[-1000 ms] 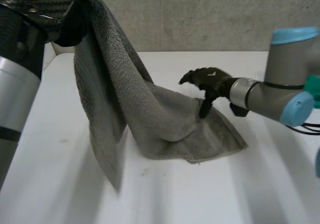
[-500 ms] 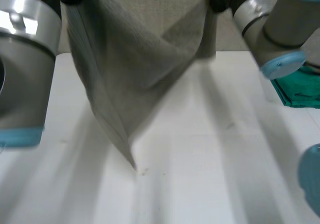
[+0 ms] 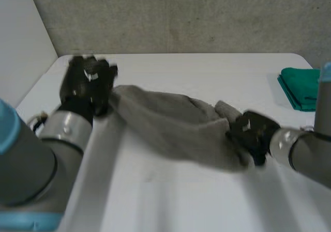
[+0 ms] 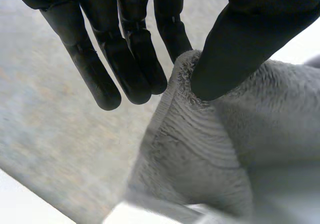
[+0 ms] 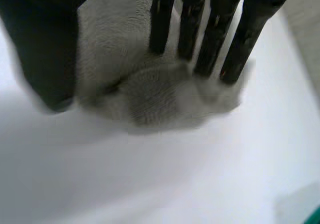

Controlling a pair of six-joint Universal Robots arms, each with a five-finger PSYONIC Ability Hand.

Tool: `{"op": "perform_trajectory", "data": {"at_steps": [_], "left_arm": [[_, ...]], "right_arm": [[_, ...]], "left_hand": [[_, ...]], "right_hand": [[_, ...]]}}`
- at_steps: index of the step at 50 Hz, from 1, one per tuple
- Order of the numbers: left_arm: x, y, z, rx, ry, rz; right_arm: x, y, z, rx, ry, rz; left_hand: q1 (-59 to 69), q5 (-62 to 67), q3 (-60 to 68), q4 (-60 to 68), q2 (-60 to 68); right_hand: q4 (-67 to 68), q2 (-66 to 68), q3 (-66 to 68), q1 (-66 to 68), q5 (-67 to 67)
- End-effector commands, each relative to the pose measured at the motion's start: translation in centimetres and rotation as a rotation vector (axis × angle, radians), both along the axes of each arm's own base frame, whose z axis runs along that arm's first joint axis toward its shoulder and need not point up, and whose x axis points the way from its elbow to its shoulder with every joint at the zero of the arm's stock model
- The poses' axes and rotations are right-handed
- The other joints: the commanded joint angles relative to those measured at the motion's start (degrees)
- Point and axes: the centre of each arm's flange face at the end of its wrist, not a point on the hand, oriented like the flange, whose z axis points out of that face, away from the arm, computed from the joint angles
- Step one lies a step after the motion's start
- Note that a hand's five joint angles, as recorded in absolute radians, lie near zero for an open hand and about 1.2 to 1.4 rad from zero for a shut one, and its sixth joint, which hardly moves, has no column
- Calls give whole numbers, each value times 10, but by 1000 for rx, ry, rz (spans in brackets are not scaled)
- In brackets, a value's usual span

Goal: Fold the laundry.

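A grey towel [image 3: 176, 126] stretches low over the white table [image 3: 170, 201] between my two hands. My left hand [image 3: 85, 84] holds its left end: in the left wrist view the thumb [image 4: 240, 39] presses the towel's ribbed edge [image 4: 195, 134] against the straight fingers [image 4: 132, 59]. My right hand [image 3: 251, 131] is at the towel's right end, near the table. In the right wrist view that end of the towel [image 5: 150, 94] is bunched between the thumb [image 5: 40, 49] and the straight fingers [image 5: 200, 29], whose tips dig into the cloth.
A folded green cloth [image 3: 301, 87] lies at the table's far right edge. A grey wall [image 3: 181, 15] rises behind the table, and a white panel [image 3: 20, 41] stands at its left.
Both hands have come down from high above the table. The towel, which hung in a drape, now lies stretched out low between them.
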Motion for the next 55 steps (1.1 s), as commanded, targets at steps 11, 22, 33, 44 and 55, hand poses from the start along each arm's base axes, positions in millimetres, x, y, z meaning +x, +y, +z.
{"op": "perform_trajectory", "data": {"at_steps": [11,22,33,44,55], "left_arm": [[6,37,24,-63,45,-53],[15,52,59,-166,107,-60],[15,50,54,-151,100,-58],[15,50,53,-147,101,-58],[16,49,55,-154,105,-54]], "right_arm": [[13,-34,52,-12,-490,-163],[31,-77,18,123,-497,-203],[43,-94,-34,321,-386,-217],[61,-89,-51,348,-368,-163],[72,-80,-58,363,-356,-129]], "left_hand": [[148,146,115,113,114],[148,146,115,113,114],[148,146,115,113,114],[148,146,115,113,114],[148,146,115,113,114]], "right_hand": [[-179,-162,-167,-111,-180],[-122,-105,-110,-54,-123],[-68,-51,-56,0,-69],[-88,-71,-76,-20,-89],[94,112,106,163,93]]}}
